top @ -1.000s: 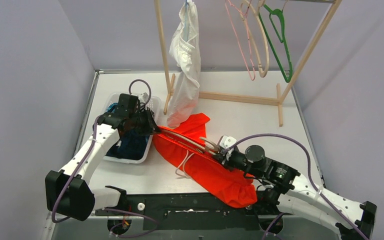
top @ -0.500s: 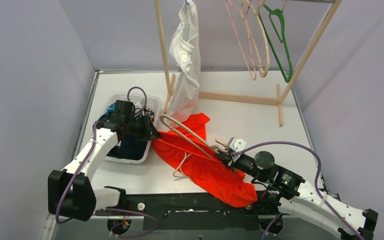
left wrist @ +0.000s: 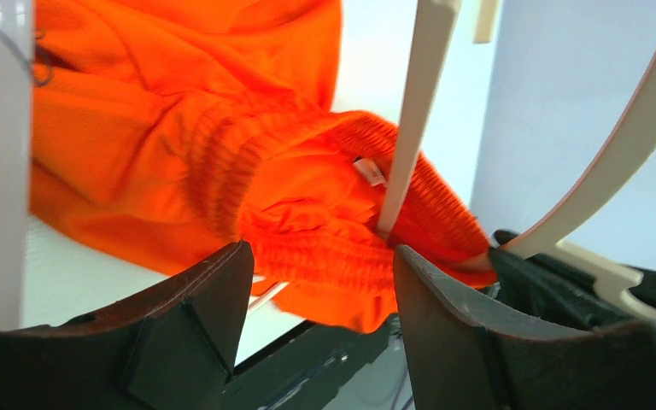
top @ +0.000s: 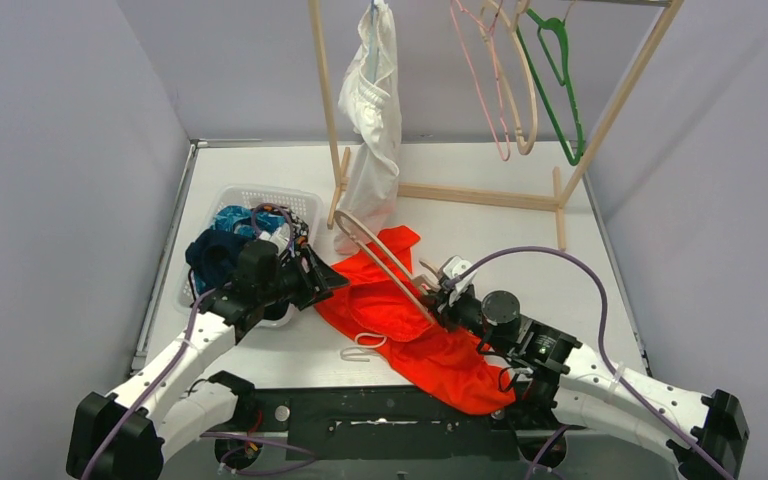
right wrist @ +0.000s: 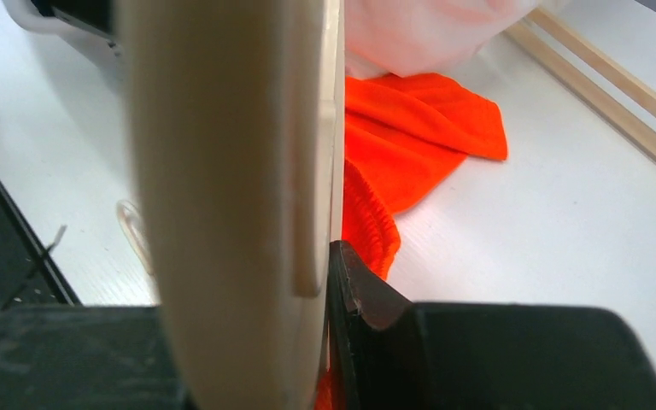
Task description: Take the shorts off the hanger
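Orange shorts (top: 400, 325) lie below the hanger (right wrist: 222, 171) the right pincer (top: 438, 298) pinches; left pincer (left wrist: 320, 256) spread.

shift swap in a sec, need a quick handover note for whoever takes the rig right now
Left gripper: open at the waistband of the orange shorts, gripping nothing.
Right gripper: shut on the hanger.
Orange shorts: lying on the table, one hanger arm threaded in the waistband.
White shorts: hanging on the rack.
Done: teal shorts and navy shorts are in the basket.
Left to do: pull the orange shorts off the hanger, then take down the white shorts.
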